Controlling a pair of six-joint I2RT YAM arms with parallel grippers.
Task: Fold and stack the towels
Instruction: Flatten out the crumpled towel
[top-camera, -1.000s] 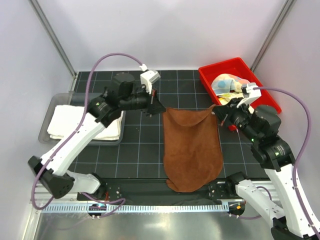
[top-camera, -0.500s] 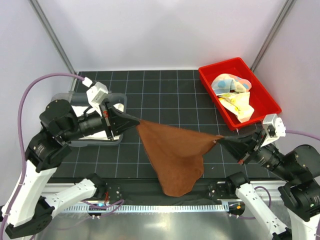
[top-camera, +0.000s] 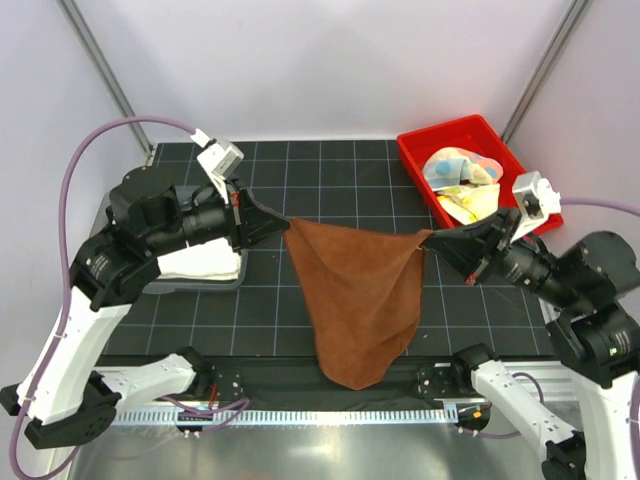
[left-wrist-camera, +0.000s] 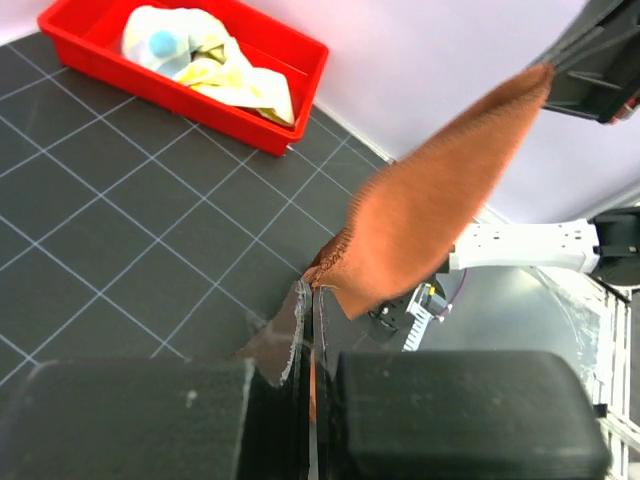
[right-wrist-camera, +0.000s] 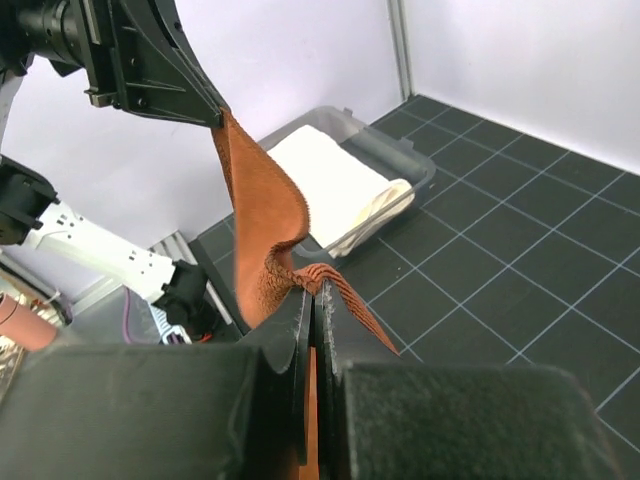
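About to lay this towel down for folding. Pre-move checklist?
1. Left hand shut on a brown towel corner: ok.
2. Right hand shut on the opposite top corner: ok.
3. Top edge stretched between the hands: ok.
4. Towel hanging flat: not ok, it narrows to a bunched lower end.
5. Lower end off the table: cannot tell.
6. White towel in its tray, apart from the brown one: ok.

Lab cell: grid mat (top-camera: 340, 170), white panels (top-camera: 320, 70)
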